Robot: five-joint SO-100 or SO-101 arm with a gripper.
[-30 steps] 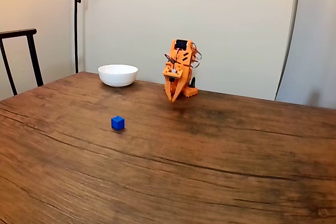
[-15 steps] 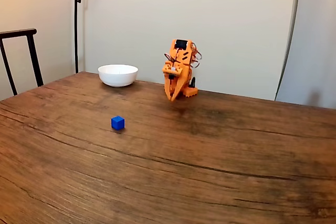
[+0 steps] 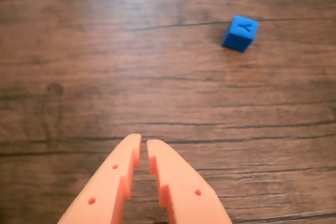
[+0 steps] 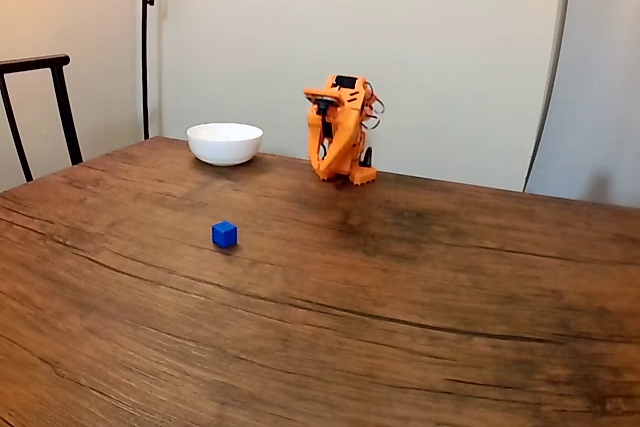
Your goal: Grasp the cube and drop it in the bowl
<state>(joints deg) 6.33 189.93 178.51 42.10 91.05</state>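
Cube [image 4: 224, 234] sits alone on bare wood, on the near-left part of the bench [image 4: 420, 327] in the fixed view, well apart from everything. In the wrist view it's up in the top right corner [image 3: 240, 33], one face marked with what looks like a letter, corner turned slightly toward the camera.

Tool [image 3: 144, 148]: fingers nearly pressed together, thin slit between the tips, nothing held. Pointing at empty wood well left of and below the cube in the wrist view.

Risks as I see them:
- Tips that tight won't straddle the cube. If they come down without spreading first, they'll knock it away or land on top of it.
- Cube is rotated relative to the fingers, so a clamp on the corners could make it twist or pop out.
- Small, light block on smooth wood: any glancing touch probably slides it.
- Long reach from the arm [image 4: 338, 132] folded at the far edge; an aiming error could grow over that distance.

Path between arm and cube is open. Bowl [image 4: 224, 142] is farther back, left of the arm, well apart from the cube. Chair [image 4: 40, 107] and lamp pole [image 4: 146, 37] at far left, off the bench, not in the way.
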